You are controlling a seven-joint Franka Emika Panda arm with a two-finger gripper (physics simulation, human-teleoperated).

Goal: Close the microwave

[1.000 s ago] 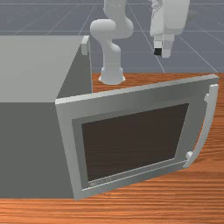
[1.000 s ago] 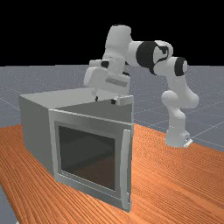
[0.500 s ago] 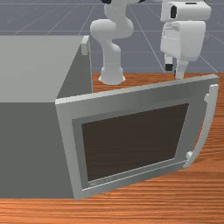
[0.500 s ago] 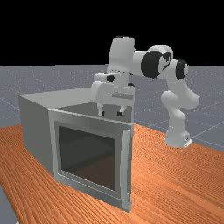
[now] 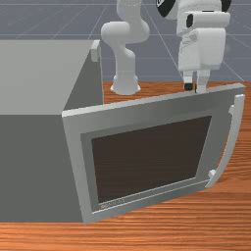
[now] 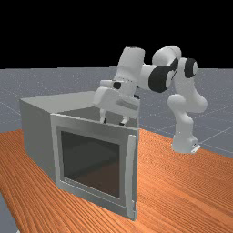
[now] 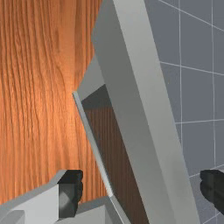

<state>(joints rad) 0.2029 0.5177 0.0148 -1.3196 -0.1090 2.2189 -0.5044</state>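
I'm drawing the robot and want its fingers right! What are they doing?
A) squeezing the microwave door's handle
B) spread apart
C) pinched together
B: in the wrist view, the fingers of the gripper stand wide apart, with the microwave door seen between them.

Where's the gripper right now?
In the front view's right half, the gripper is at the top edge of the microwave door, toward its handle. The wrist view shows the door between its open fingers.
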